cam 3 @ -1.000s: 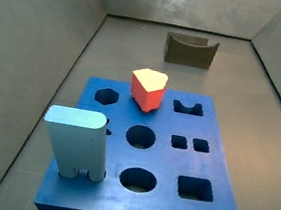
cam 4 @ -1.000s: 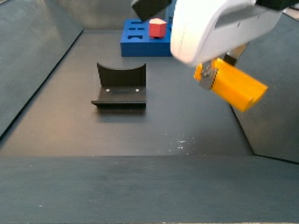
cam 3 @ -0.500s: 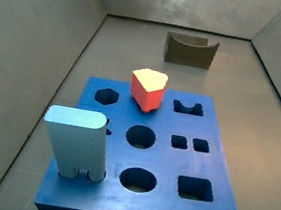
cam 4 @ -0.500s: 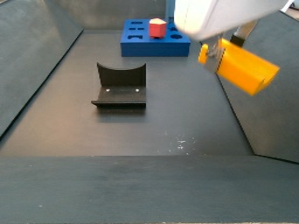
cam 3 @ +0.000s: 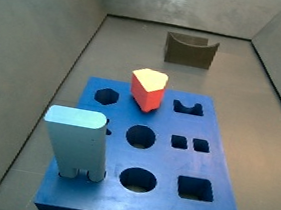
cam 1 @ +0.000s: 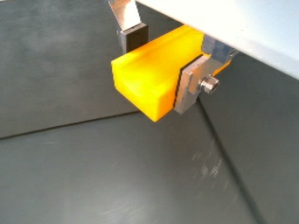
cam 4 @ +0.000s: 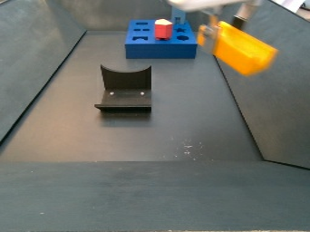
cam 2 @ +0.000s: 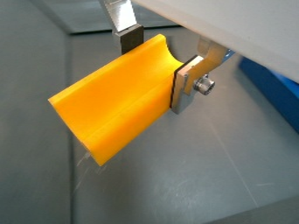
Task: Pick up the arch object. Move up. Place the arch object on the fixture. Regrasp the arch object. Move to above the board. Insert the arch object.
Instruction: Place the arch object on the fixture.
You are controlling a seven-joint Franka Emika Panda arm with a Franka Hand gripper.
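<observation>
My gripper (cam 1: 163, 63) is shut on the arch object (cam 1: 146, 79), a yellow-orange block with a curved notch at the held end. Both wrist views show the silver fingers (cam 2: 187, 80) pressing its two sides, and the long body (cam 2: 111, 109) sticks out past them. In a side view the arch object (cam 4: 238, 48) hangs high above the floor at the upper right, under the gripper (cam 4: 220, 30), which is mostly cut off by the frame edge. The dark fixture (cam 4: 123, 89) stands on the floor well below and to the left. Farther back lies the blue board (cam 4: 161, 41).
The board (cam 3: 148, 159) carries a red prism peg (cam 3: 147, 88) and a tall light-blue block (cam 3: 74, 142), and has several open holes. The fixture (cam 3: 189, 50) stands beyond it. Grey walls slope up on both sides.
The gripper has risen with the arch object still held. It has left the top of one side view and sits higher in the other.
</observation>
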